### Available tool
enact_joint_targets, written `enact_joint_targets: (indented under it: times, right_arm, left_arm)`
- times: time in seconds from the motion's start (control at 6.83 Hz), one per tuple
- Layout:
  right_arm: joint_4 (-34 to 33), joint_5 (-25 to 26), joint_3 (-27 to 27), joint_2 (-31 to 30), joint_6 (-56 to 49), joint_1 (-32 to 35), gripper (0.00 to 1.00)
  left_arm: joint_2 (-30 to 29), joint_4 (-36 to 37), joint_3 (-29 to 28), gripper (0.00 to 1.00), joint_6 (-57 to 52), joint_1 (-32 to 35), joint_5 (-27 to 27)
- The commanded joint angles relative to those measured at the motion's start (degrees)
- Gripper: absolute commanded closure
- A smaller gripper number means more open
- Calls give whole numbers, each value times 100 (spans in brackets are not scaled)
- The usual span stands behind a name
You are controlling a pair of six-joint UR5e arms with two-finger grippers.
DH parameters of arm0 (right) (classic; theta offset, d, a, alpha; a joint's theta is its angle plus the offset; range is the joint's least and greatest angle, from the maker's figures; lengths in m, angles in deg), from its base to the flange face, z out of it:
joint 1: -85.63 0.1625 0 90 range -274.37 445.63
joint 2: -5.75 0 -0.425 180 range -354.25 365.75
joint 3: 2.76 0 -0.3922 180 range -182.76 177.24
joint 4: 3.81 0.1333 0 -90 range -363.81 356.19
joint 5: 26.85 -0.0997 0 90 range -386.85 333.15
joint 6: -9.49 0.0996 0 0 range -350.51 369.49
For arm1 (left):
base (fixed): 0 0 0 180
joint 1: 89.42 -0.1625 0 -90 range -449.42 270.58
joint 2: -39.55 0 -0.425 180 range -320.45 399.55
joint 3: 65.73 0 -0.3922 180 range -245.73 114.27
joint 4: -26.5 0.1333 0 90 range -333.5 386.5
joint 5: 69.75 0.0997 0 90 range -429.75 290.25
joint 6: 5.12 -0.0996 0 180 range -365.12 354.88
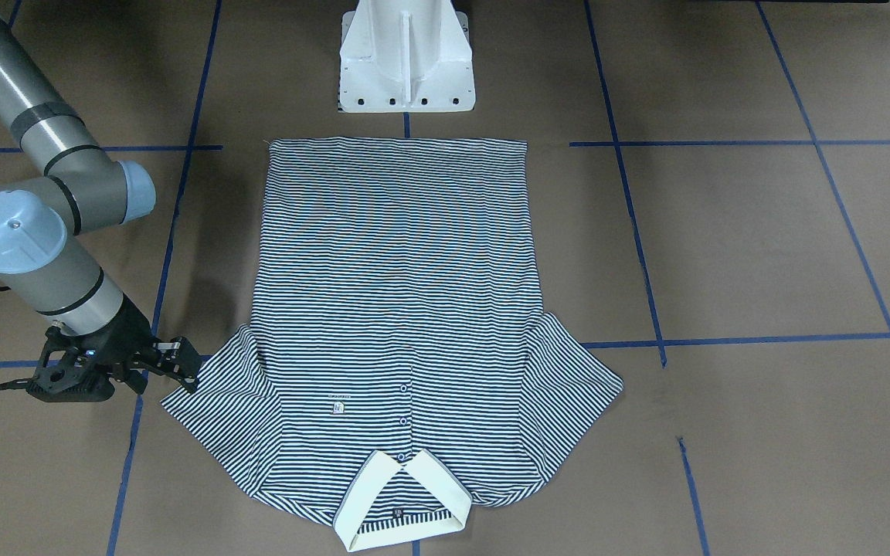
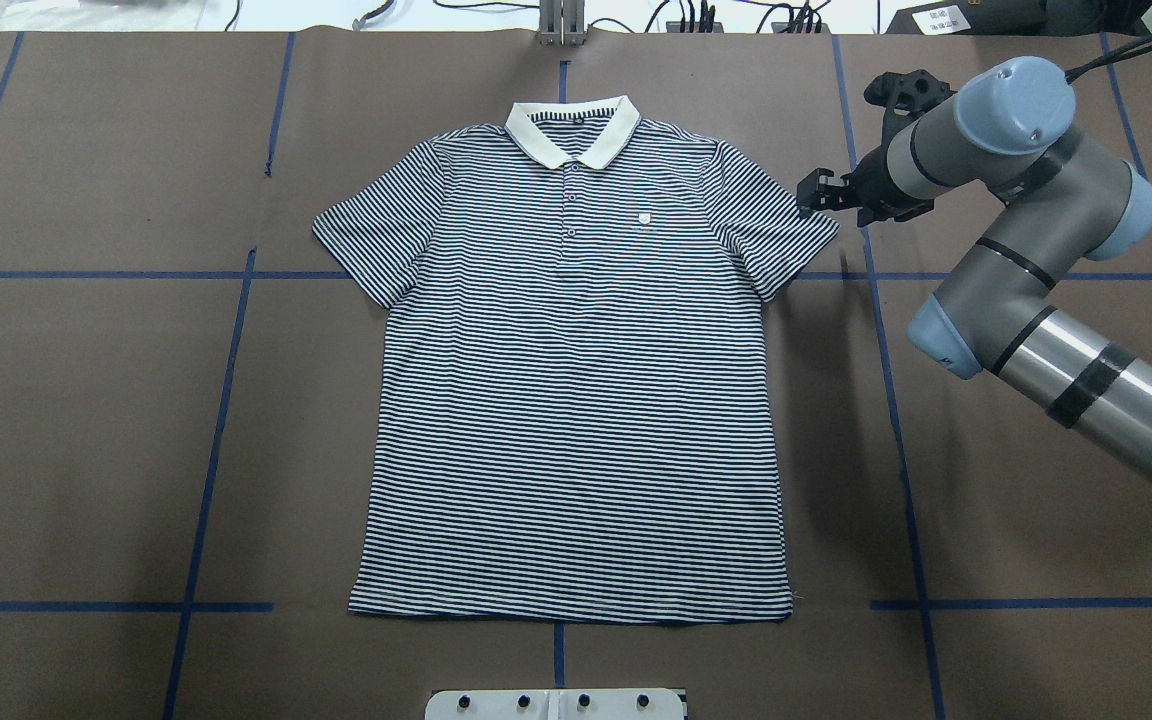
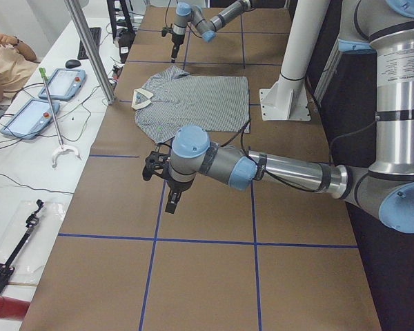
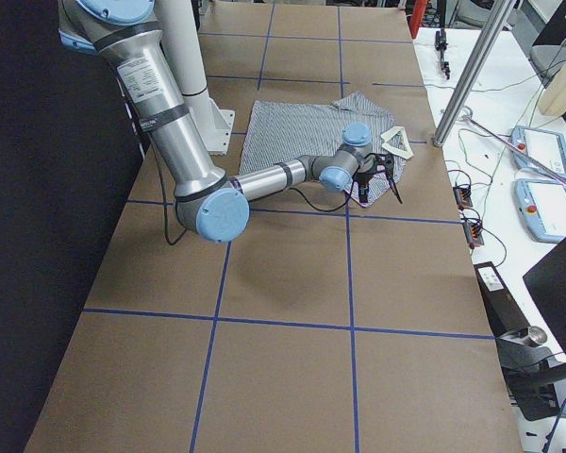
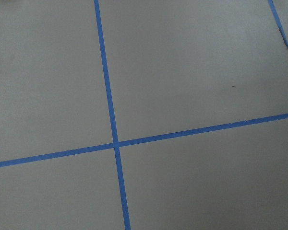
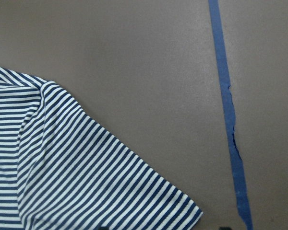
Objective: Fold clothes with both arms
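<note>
Overhead exterior: polo shirt (image 2: 576, 400) flat, face-up on bench (image 2: 86, 420), ready for folding. Right pincer (image 2: 806, 193) empty, jaws apart, beside sleeve (image 2: 786, 235), likely for pickup. Left pincer (image 3: 171, 203): empty, above bare bench; cannot tell whether open or closed.

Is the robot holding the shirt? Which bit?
Nothing is held. The shirt lies flat; the right gripper is beside a sleeve, the left gripper away over bare table.
</note>
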Motion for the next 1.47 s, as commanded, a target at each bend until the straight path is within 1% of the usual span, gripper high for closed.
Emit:
enact_joint_targets:
  times: [0.0, 0.15, 0.29, 0.44, 0.73, 1.03, 1.17, 1.32]
  right_arm:
    - [8, 257, 100, 31, 51, -113, 23]
    - [-1, 274, 126, 49, 42, -113, 27]
    - [-1, 466, 135, 49, 42, -104, 32]
    - [8, 537, 257, 58, 42, -104, 34]
    - [-1, 538, 285, 58, 42, -156, 38]
    - [8, 538, 319, 67, 42, -174, 53]
    - [8, 538, 320, 58, 51, -174, 75]
    - [8, 538, 320, 58, 16, -174, 100]
  left_arm:
    - [123, -138, 10, 0, 4, 3, -77]
    - [237, -391, -7, 0, 12, 3, -121]
    - [317, -472, 1, 0, 13, 3, -130]
    - [317, -482, 1, 0, 13, 3, -174]
    - [361, -499, 10, 0, 13, 12, -244]
    - [405, -508, 28, 0, 4, 30, -253]
    - [510, -543, 123, 0, 4, 38, -244]
    - [694, -578, 281, 0, 4, 39, -244]
